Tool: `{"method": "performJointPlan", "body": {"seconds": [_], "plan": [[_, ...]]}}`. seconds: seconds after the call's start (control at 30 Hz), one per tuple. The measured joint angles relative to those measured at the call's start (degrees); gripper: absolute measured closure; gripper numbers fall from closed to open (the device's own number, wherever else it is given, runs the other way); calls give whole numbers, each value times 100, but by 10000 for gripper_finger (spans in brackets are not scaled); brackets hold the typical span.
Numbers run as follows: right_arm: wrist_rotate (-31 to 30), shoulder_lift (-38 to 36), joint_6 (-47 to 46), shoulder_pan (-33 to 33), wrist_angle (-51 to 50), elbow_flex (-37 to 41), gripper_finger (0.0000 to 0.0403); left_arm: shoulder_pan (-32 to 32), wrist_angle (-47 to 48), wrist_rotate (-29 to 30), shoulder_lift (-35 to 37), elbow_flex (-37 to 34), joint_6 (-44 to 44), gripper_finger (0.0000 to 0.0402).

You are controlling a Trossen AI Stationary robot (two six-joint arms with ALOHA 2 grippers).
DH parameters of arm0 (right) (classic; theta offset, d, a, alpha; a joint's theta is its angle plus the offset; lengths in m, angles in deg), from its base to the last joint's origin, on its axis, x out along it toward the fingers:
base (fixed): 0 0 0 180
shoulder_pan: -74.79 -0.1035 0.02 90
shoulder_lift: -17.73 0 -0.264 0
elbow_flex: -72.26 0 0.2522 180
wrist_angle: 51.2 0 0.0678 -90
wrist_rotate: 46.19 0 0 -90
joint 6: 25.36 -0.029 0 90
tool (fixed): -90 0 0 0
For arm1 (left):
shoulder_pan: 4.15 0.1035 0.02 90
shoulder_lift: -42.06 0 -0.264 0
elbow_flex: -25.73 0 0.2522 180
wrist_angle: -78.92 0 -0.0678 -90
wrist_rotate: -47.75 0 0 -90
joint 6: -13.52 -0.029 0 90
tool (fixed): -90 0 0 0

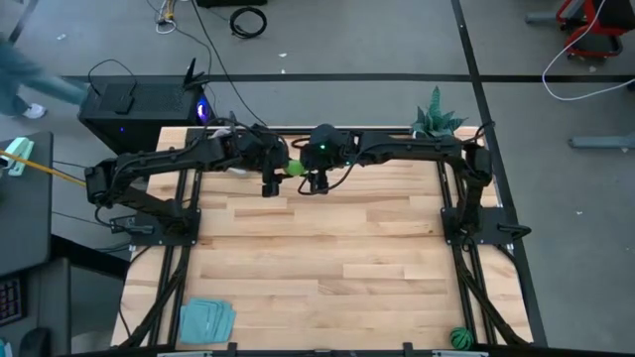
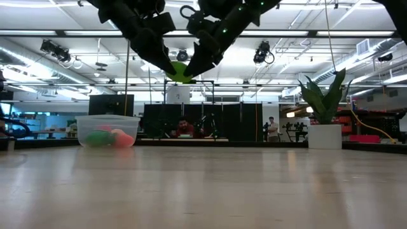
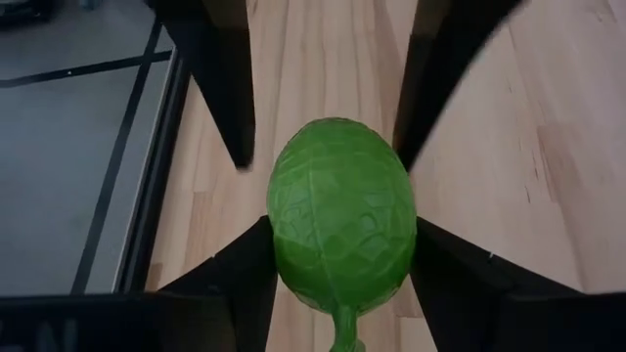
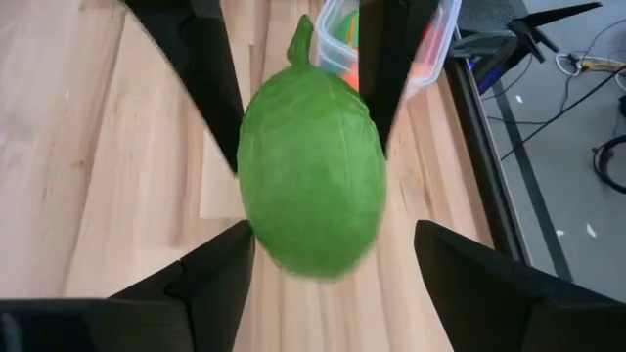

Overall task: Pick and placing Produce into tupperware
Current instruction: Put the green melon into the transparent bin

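Note:
The light green ball [image 1: 295, 169] [image 2: 180, 70], egg-shaped with a short stalk [image 3: 342, 337], hangs in the air over the table's far middle, between both grippers. My left gripper [image 3: 342, 233] [image 1: 286, 169] is shut on it from the table's left. My right gripper [image 4: 333, 235] [image 1: 304, 169] faces it from the right, open, with a finger on either side of the ball and a clear gap at one finger [image 4: 460, 284]. The clear tupperware [image 2: 107, 130] [image 4: 430, 39] stands on the far left of the table, holding green and orange-red produce. A dark green striped ball [image 1: 459, 338] lies by the near right corner. My left gripper pinches the ball between its two fingers [image 3: 240, 284], on opposite sides of its belly [image 3: 284, 235], with the stalk end pointing back toward the wrist. The fingers slant down from the table's left. The ball is lifted well clear of the table. My right gripper: I cannot tell whether one finger touches the ball.
A potted plant [image 1: 437, 119] [image 2: 325, 121] stands at the table's far right corner. A flat pale-blue piece [image 1: 206, 319] lies at the near left corner. The wooden table [image 1: 327, 268] shows bare boards across its middle and near part. A person sits in the room beyond [image 2: 184, 129].

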Motion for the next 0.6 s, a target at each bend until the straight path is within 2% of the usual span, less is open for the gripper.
{"method": "performJointPlan", "body": {"seconds": [0.23,0.43,0.6], "plan": [[-51,-441,-43,17,-762,-2,119,40,88,52,-9,-9,8,194],[-12,-878,-348,-51,-1462,-4,119,333,57,883,7,-9,35,194],[2,-1078,-583,-195,-2014,-6,119,895,160,1293,55,-9,209,194]]}}
